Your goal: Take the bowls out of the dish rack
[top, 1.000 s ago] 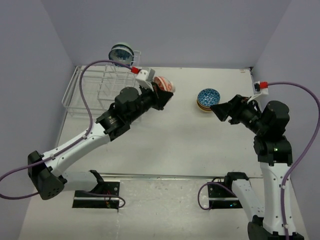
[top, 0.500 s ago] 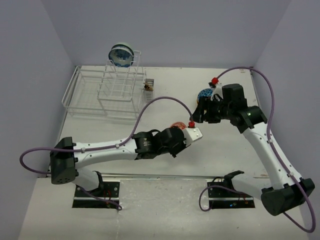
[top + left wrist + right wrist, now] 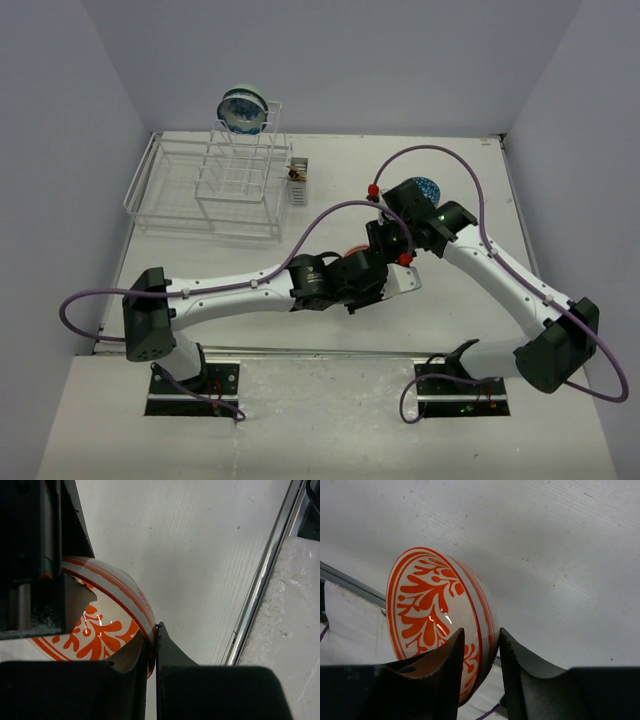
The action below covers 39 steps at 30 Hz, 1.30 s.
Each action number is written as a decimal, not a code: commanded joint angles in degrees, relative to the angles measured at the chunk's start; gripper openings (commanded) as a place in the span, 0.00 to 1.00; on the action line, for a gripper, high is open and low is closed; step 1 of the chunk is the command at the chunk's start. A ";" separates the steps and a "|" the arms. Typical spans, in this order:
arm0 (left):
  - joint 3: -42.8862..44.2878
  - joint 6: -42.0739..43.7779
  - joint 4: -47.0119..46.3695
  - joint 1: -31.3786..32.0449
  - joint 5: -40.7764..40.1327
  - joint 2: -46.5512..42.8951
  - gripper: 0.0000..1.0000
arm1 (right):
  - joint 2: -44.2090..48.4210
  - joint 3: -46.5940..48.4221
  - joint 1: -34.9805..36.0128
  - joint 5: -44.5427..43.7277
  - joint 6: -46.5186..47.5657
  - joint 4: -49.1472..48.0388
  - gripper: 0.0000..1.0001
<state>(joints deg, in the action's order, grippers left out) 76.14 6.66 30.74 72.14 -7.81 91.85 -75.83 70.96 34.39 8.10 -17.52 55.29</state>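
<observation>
One of the bowls, white with an orange-red leaf pattern [image 3: 100,630] [image 3: 430,605], hangs tilted on its side above the table's front middle. My left gripper [image 3: 152,630] [image 3: 375,265] is shut on its rim. My right gripper [image 3: 481,632] [image 3: 385,240] straddles the same rim from the other side, one finger inside the bowl and one outside. Its jaws stand wider than the wall. The white wire dish rack [image 3: 200,190] stands at the back left. A blue-patterned bowl [image 3: 243,108] leans tilted on its side in its tall frame.
A stack of bowls with a blue-patterned one on top [image 3: 422,189] stands at the right middle, partly hidden behind my right arm. A small grey cutlery cup [image 3: 297,183] hangs on the rack's right side. A metal rail [image 3: 260,590] runs along the table's near edge.
My left arm carried the orange-red bowl from beside the rack to the front middle. My right arm swung left from the stack, and its jaws narrowed around the bowl's rim.
</observation>
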 commanded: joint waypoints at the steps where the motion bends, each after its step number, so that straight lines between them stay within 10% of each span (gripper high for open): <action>1: 5.77 4.15 1.25 0.28 -0.10 -0.18 0.00 | -0.37 0.67 0.59 -4.05 -0.23 0.88 0.34; 6: 7.71 4.16 3.80 0.20 -2.37 1.13 0.00 | -0.19 2.25 0.59 -6.86 -2.25 0.17 0.03; 10: 7.45 2.40 2.93 0.11 -6.50 1.22 0.00 | 0.68 2.96 0.59 -8.36 -3.57 -1.76 0.00; 11: 7.45 1.44 2.75 0.19 -7.21 0.61 0.15 | 0.69 3.31 0.50 -10.28 -3.75 -2.54 0.00; 12: 7.36 0.65 2.40 0.20 -9.65 0.17 0.67 | 0.43 3.57 0.15 -10.90 -3.93 -3.07 0.00; 13: 7.10 -0.40 1.09 0.20 -10.81 -1.31 0.96 | -0.27 3.92 -1.24 -11.35 -4.10 -4.30 0.00; 14: 6.92 -0.85 0.55 0.20 -11.34 -2.28 1.00 | -0.63 3.92 -2.48 -11.26 -4.36 -5.01 0.00; 23: -1.41 -17.80 -5.95 -0.59 -33.57 -20.38 1.00 | -0.63 0.94 -23.92 -8.63 -13.67 -22.84 0.00; 39: -16.98 -28.81 0.10 -0.60 -25.51 -41.75 1.00 | -26.36 14.28 -36.15 -4.78 -17.56 -28.49 0.03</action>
<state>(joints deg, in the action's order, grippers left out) 59.59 -20.03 30.72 71.53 -34.87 52.05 -100.40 79.42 -1.96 -0.47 -34.52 29.95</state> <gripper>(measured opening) 0.997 0.080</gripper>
